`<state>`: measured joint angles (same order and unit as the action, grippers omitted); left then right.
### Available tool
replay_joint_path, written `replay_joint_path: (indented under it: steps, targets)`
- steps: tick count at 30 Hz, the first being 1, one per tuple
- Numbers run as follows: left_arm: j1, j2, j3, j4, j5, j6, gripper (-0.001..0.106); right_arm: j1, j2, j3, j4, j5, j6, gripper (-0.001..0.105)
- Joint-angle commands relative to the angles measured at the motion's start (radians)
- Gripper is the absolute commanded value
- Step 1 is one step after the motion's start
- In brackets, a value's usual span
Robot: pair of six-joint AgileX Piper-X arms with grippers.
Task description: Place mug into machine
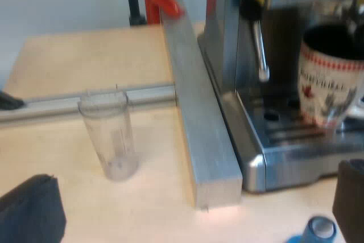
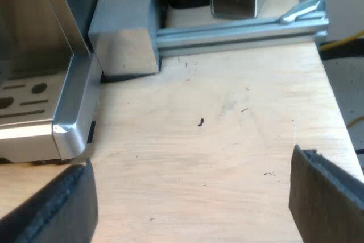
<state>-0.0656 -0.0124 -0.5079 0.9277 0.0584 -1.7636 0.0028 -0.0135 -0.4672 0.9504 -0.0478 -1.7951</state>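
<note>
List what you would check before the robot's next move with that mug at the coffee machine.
1. The mug is at the espresso machine, over its drip tray: ok.
2. The mug stands flat and steady on the tray: cannot tell.
3. The left claw is open and holds nothing: ok.
4. The right claw is open and holds nothing: ok.
5. The measuring glass is upright and well apart from the machine: ok.
6. The blue tamper has room around it: not ok, since it sits close by a left claw finger and might get bumped.
</note>
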Motion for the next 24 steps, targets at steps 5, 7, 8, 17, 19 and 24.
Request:
replay_joint_path:
  steps: [5,7,8,17,19,24]
  targets:
    - [0.002,-0.139,0.001,0.072,0.006,-0.002,0.098,0.001,-0.038,-0.004,-0.028,-0.011,-0.003,0.071]
    - [0.002,-0.139,0.001,0.072,0.006,-0.002,0.098,0.001,-0.038,-0.004,-0.028,-0.011,-0.003,0.071]
    - [0.002,-0.139,0.001,0.072,0.006,-0.002,0.098,0.001,-0.038,-0.004,-0.028,-0.011,-0.003,0.071]
    - [0.002,-0.139,0.02,0.038,0.028,-0.005,0.098,0.001,-0.038,-0.004,-0.028,-0.011,-0.003,0.071]
    - [0.002,-0.139,0.019,0.038,0.028,-0.005,0.098,0.001,-0.038,-0.004,-0.028,-0.011,-0.003,0.071]
    - [0.002,-0.139,0.019,0.038,0.028,-0.005,0.098,0.001,-0.038,-0.004,-0.028,-0.011,-0.003,0.071]
